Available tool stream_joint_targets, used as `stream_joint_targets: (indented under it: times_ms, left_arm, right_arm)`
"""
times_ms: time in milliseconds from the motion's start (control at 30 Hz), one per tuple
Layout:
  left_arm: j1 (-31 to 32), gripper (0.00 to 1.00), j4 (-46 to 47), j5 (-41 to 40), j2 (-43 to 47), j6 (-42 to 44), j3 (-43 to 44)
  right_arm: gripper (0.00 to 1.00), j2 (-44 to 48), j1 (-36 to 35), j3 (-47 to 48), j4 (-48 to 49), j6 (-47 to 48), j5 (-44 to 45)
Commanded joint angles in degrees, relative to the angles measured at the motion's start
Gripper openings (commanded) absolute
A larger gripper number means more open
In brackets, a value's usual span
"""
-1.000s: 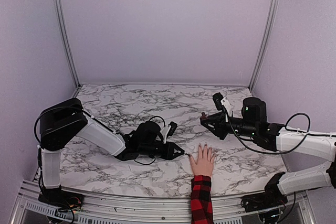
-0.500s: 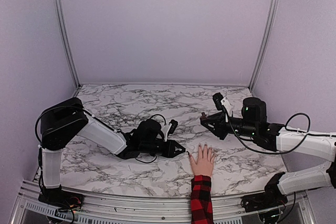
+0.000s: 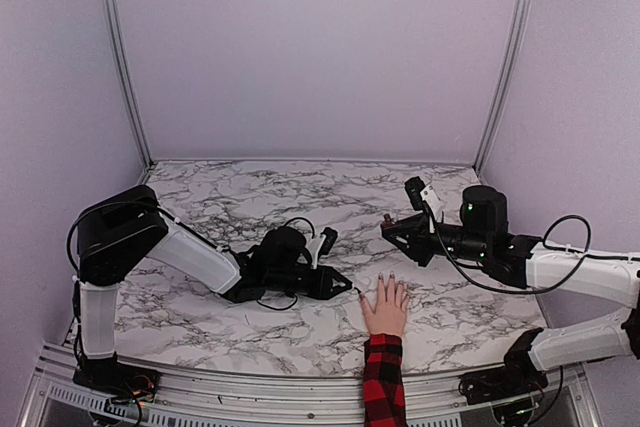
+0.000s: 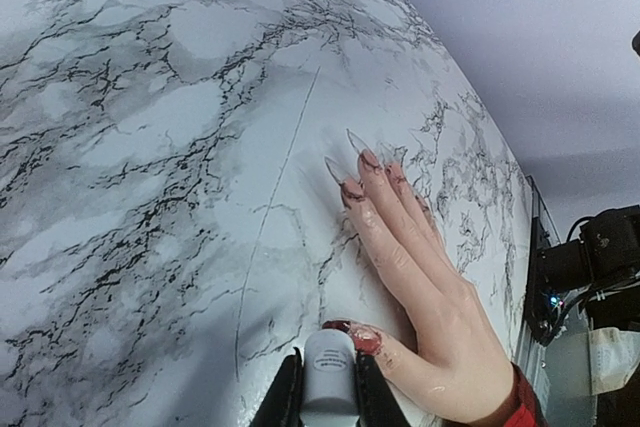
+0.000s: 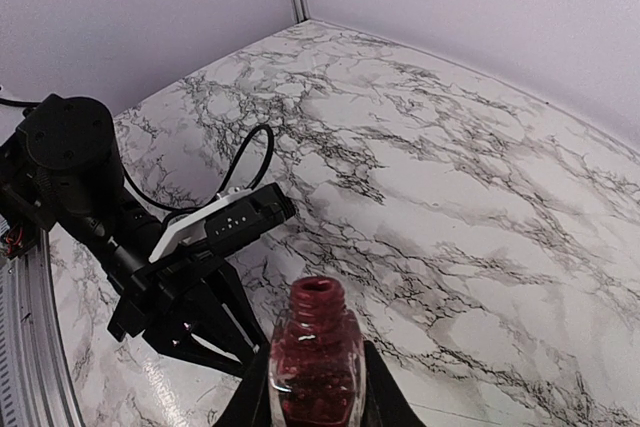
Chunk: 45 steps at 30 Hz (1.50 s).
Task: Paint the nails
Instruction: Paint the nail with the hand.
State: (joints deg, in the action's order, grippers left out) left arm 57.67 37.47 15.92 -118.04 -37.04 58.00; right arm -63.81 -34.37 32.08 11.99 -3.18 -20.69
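Observation:
A pale hand [image 3: 385,307] in a red-and-black plaid sleeve [image 3: 382,382] lies flat near the table's front edge. In the left wrist view its nails [image 4: 352,190] are long and pointed, with dark red polish at their bases. The thumb nail [image 4: 362,335] is smeared red. My left gripper [image 4: 330,392] is shut on a white brush cap [image 4: 330,367] just beside the thumb tip; the brush itself is hidden under the cap. My right gripper [image 5: 315,402] is shut on an open red polish bottle [image 5: 315,347], held upright above the table behind the hand [image 3: 392,227].
The marble table [image 3: 250,197] is walled by lilac panels with metal posts [image 3: 120,57]. The left arm [image 3: 200,257] lies low across the table, its cable looped beside the wrist. The right arm [image 3: 560,267] reaches in from the right.
The left wrist has shifted very slightly beside the thumb. The right arm, the bottle and the hand have stayed still.

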Motion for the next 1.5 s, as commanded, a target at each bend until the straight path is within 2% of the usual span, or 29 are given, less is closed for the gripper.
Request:
stream_joint_targets:
  times_ms: [0,367,800,1467]
  left_arm:
    - [-0.36,0.00,-0.83,-0.44,2.91,0.86,-1.22]
    - [0.25,0.00,-0.85,-0.33,5.78,2.57,-3.80]
    - [2.01,0.00,-2.72,1.42,2.96,3.72,-1.17]
    - [1.96,0.00,-5.17,-0.28,1.50,3.80,0.69]
  right_arm:
    - [0.00,-0.28,0.28,0.62,2.07,0.28,-0.49]
    - [0.00,0.26,0.34,0.45,2.07,0.19,-0.83]
    - [0.00,0.18,0.32,0.40,2.13,0.19,-0.80]
    - [0.00,0.22,0.35,0.27,2.14,0.19,-0.64]
